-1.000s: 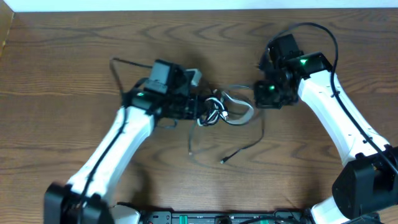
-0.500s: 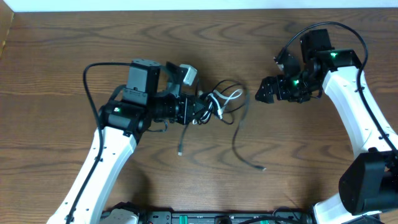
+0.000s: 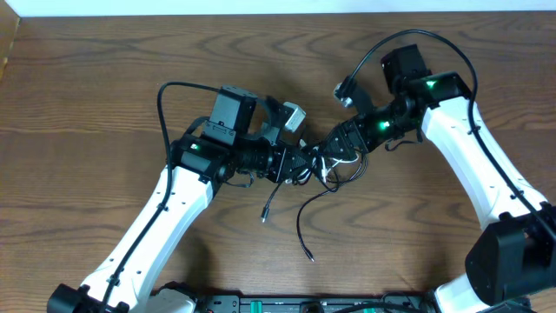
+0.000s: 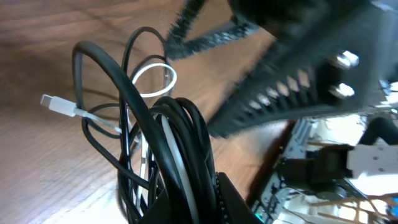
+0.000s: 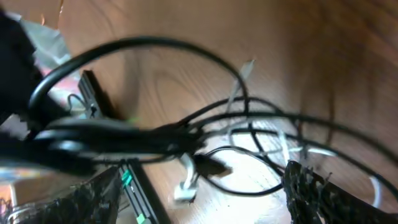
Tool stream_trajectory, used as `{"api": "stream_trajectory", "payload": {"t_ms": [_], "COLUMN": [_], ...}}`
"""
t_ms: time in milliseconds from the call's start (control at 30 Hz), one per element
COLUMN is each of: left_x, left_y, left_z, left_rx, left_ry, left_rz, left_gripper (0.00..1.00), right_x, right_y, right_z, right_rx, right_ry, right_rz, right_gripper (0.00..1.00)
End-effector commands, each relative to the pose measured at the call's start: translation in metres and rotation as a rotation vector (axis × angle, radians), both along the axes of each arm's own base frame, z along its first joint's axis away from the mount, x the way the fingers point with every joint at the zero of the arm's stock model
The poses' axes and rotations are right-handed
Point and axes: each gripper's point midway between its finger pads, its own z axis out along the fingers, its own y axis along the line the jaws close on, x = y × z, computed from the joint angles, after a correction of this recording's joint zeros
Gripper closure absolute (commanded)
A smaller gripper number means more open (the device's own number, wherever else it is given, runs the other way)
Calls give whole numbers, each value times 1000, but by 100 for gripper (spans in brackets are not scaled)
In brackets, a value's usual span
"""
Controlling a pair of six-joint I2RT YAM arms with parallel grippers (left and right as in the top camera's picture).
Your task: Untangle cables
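**Cables still knotted at mid-worktop, both claws at the bundle**

Cables [image 3: 317,165] sit bunched between the two arms near the middle of the wooden worktop [image 3: 87,104], a tight clump of black cords with one white cord [image 4: 149,78] looped through it. From the clump, two black tails run loose toward the near edge, each ending in a small plug; these look partly freed, though their upper ends go back into the knot.

The left claw [image 3: 300,165] grips the bundle: its wrist view shows several black strands and the white one pinched together, with the white plug [image 4: 59,106] hanging out to the side. The right claw [image 3: 334,148] reaches in from the other side, jaws apart and framing the strands in its wrist view; nothing appears clamped between them yet, though the blur leaves some doubt.

In my judgement the task is early to middling. No cord lies fully apart from the others, the white one remains threaded through the black loops, and separating each strand is still to do.
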Motion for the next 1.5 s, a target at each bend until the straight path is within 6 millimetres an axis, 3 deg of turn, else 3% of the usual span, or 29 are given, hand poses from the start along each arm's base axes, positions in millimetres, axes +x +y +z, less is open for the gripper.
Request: {"api": "stream_trajectory", "payload": {"t_ms": [0,100,200,267,400,467,533,600,667,833,900,1000,1033,1100,1200,1267,1333,1400,1467], "left_x": [10,-2,-14,-13,-9,-8,4,14,16,12,12,12,12,17,33,40,42,43,44], "left_y": [5,-6,-19,-19,-18,-17,-7,14,27,30,30,30,30,35,54,48,38,35,35], "left_z": [1,14,35,35,32,32,17,-8,-20,-23,-23,-23,-23,-27,-46,-53,-55,-58,-59], "left_rx": [36,-62,-189,-189,-168,-165,-64,101,185,199,199,199,200,236,346,324,284,272,274], "left_ry": [-53,-30,-25,-26,-41,-42,-58,-52,-42,-21,-21,-20,-20,-33,-2,28,41,47,50], "left_rz": [30,-44,-136,-136,-118,-115,-38,69,117,117,117,117,117,142,283,296,269,260,259], "left_gripper": [87,89,89,88,89,84,74,73,72,78,87,86,76,69,66,58,53,50,50], "right_x": [-9,-18,-22,-22,-22,-22,-18,-10,-2,21,12,0,0,-6,-8,-13,-9,5,6], "right_y": [13,21,25,25,25,25,21,7,-4,-30,-22,-3,0,8,14,21,16,-3,-9], "right_z": [15,27,31,31,30,30,25,6,-4,-24,-20,-6,-5,4,12,26,25,13,24], "right_rx": [94,188,218,219,218,215,181,34,-58,-263,-210,-81,-68,9,65,144,96,-79,-104], "right_ry": [-37,-73,-96,-101,-102,-102,-113,-80,-64,-42,-15,-20,-23,-25,-31,-33,-52,-67,-105], "right_rz": [77,159,196,200,199,199,192,114,49,-149,-114,-10,-7,39,64,89,63,-51,-84], "right_gripper": [18,17,25,56,98,99,99,99,99,99,99,99,99,99,99,99,99,99,99]}}
